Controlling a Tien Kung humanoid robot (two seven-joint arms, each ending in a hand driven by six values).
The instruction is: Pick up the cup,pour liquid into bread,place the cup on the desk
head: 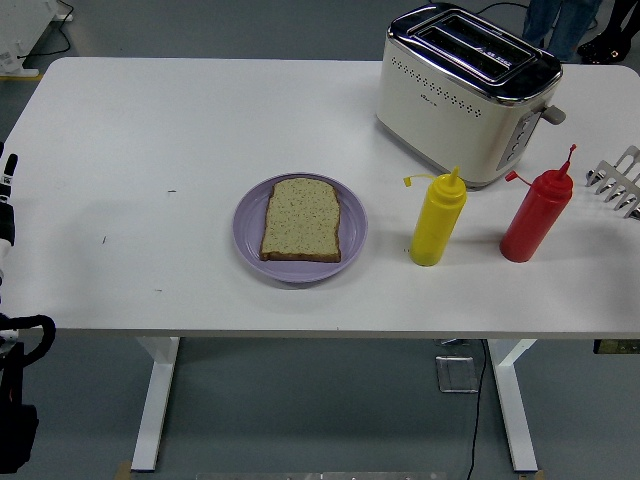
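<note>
**No cup in view – two squeeze bottles stand in for it**

Task says "cup", but none shows on the table; closest fit is the yellow squeeze bottle (pixel 437 221), upright w/ nozzle up, just right of the purple plate (pixel 249 232). A red squeeze bottle (pixel 535 216) stands upright further right, apart from it. Can't tell which one is meant.

Handling, as a guess: soft plastic, light, gives under pressure, smooth sides so may slip. Best hold is mid-body, firm but not hard enough to squirt early; narrow base tips easily if knocked.

Bread slice (pixel 301 219) lies flat on the plate, no sauce visible on it. That fits both a bottle yet to be lifted and one poured and set back w/o visible trace.

Right hand (pixel 618 180): fingers out of view; the pale prongs at the right edge, near the red bottle, are a metal rack. Left hand (pixel 7 200) is at the left edge, mostly cut off; can't tell its state.

Toaster (pixel 462 92) sits behind the bottles.
</note>
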